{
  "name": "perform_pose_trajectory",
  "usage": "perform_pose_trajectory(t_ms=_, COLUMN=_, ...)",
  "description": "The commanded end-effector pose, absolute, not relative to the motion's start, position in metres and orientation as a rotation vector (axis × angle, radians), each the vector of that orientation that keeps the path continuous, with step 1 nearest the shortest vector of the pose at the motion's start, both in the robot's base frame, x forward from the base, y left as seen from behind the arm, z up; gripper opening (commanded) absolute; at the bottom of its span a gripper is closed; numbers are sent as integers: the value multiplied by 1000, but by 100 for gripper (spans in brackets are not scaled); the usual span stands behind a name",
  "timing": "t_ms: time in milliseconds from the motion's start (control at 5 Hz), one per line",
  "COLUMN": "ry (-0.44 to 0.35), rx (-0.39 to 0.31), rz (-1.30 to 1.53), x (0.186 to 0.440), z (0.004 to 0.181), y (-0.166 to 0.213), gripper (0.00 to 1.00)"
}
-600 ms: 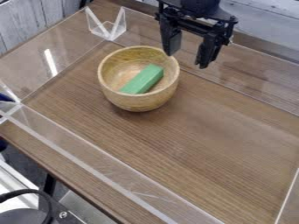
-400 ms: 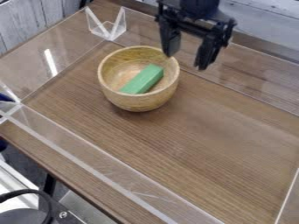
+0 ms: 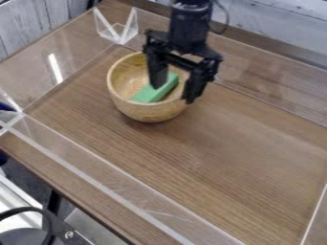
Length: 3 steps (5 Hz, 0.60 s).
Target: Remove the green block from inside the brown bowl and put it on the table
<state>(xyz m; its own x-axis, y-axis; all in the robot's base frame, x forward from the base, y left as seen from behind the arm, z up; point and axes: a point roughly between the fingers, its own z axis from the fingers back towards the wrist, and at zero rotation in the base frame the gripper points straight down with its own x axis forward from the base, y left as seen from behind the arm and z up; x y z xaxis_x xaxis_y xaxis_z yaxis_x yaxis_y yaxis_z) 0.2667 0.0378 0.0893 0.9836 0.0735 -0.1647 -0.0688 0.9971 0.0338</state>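
gripper points straight down over the bowl, fingers spread wide, nothing btwn them. left finger in the pic hangs in front of the bowl's inside, right finger sits at or past the far-right rim; can't tell if either touches wood. block lies inside the bowl, tilted, partly hidden by the left finger, not gripped. bowl sits on the table, toward the back-left. clear acrylic walls edge the table; a small clear bracket stands at the back-left corner, well apart from the bowl.
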Motion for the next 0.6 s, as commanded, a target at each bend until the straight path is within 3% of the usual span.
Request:
perform_pose_trajectory(t_ms=0, ry=111, rx=45, rz=111, x=270, z=97, y=57, gripper=100)
perform_pose_trajectory(t_ms=400, ry=139, rx=56, rz=150, x=282, z=78, y=73, gripper=100)
